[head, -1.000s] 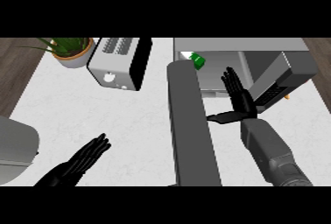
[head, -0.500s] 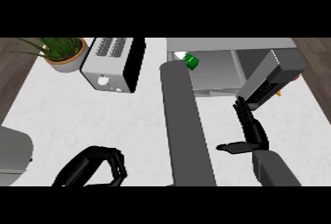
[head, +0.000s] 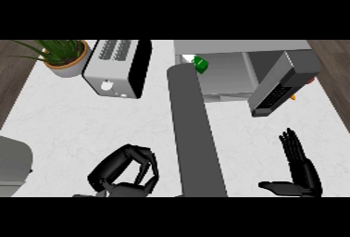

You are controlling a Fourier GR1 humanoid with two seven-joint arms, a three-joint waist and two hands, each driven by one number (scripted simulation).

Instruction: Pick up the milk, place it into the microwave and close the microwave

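Hiding most of the milk (head: pixel 199 64) inside the microwave (head: pixel 236 69), the dark upright bar (head: pixel 195 134) leaves only its green and white top showing, with no writing I can read. The microwave door (head: pixel 282 84) hangs open in the middle. My left hand (head: pixel 126 171) is curled on nothing; my right hand (head: pixel 298 166) is spread flat, fingers straight, both cut off low.

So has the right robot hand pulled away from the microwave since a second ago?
Yes. The right robot hand was up beside the microwave opening; now it sits low near the view's bottom edge, to the right of the open door, fingers straight.
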